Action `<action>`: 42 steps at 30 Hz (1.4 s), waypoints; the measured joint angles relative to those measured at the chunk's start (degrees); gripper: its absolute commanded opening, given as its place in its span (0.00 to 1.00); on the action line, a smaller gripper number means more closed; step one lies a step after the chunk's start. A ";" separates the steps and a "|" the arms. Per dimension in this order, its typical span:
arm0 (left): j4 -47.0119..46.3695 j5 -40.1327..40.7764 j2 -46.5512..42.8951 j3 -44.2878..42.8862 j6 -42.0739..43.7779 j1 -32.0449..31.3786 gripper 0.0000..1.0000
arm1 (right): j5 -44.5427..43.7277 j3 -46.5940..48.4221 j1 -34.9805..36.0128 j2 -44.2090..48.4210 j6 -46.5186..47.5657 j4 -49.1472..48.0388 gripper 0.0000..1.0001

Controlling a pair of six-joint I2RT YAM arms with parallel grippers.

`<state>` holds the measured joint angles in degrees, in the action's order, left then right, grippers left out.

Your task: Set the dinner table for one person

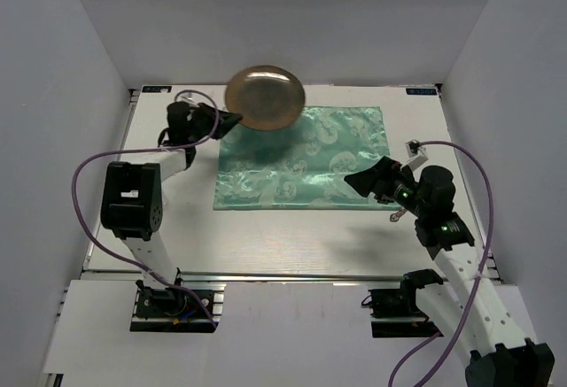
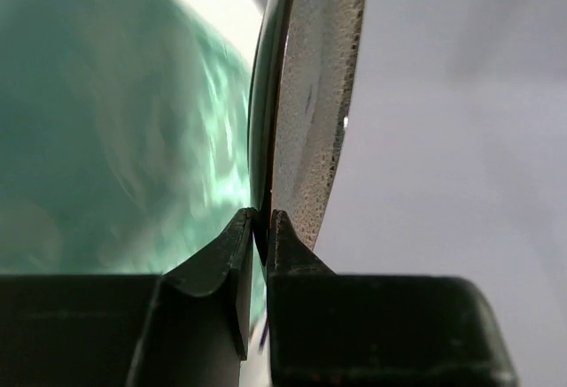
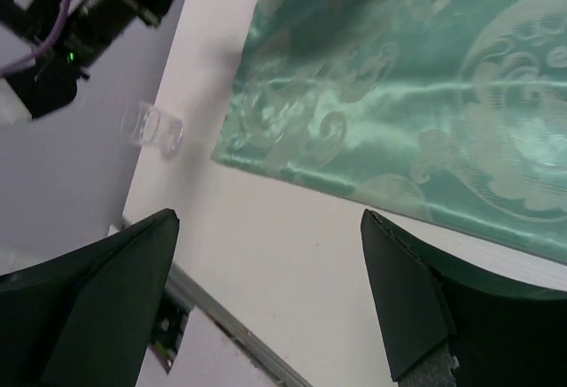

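Top external: left claw (image 1: 236, 119) tight on plate (image 1: 266, 95) rim over placemat (image 1: 306, 164) corner; right claw (image 1: 357, 181) agape.

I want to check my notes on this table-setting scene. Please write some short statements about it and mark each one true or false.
1. The left pincer is shut on the rim of the plate. True.
2. The plate lies flat in the middle of the green placemat. False: it is held up, over the mat's far left corner.
3. The right pincer is open and holds nothing. True.
4. The green placemat is rolled up. False: it is spread flat on the dinner table.
5. A small clear glass is on the placemat. False: it is on the bare table, beside the mat.
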<state>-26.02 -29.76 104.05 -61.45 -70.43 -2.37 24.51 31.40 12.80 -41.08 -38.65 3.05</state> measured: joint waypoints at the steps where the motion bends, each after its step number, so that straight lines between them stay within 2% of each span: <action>1: 0.46 -0.85 0.15 0.00 0.44 -1.70 0.00 | -1.97 0.24 -0.13 1.46 -0.39 1.22 0.89; 5: 0.76 -5.14 2.12 0.02 1.95 -8.52 0.00 | -8.98 2.23 -0.68 6.91 -1.77 5.62 0.89; 9: 0.15 -7.87 4.20 0.26 3.32 -11.91 0.00 | -12.44 3.87 -0.81 9.68 -2.08 8.15 0.89; 28: -1.75 -5.60 13.11 3.26 6.84 -14.03 0.00 | -12.57 3.78 -0.83 12.98 -1.51 12.07 0.89; 30: -1.99 -5.60 13.31 3.26 6.99 -14.05 0.12 | -12.26 3.56 -0.83 12.98 -1.44 12.09 0.89; 37: -2.49 -5.68 13.70 3.26 6.99 -14.03 0.17 | -11.45 3.28 -0.83 13.00 -1.22 12.02 0.89; 40: -2.64 -5.66 13.73 3.23 6.97 -14.19 0.26 | -10.88 3.02 -0.83 13.03 -1.20 11.87 0.89; 42: -3.28 -6.25 13.73 3.17 6.58 -14.25 0.29 | -10.67 2.62 -0.83 13.03 -1.20 11.87 0.89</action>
<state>-29.30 -36.01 117.78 -58.28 -63.86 -16.62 13.85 34.02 11.97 -28.05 -39.86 14.92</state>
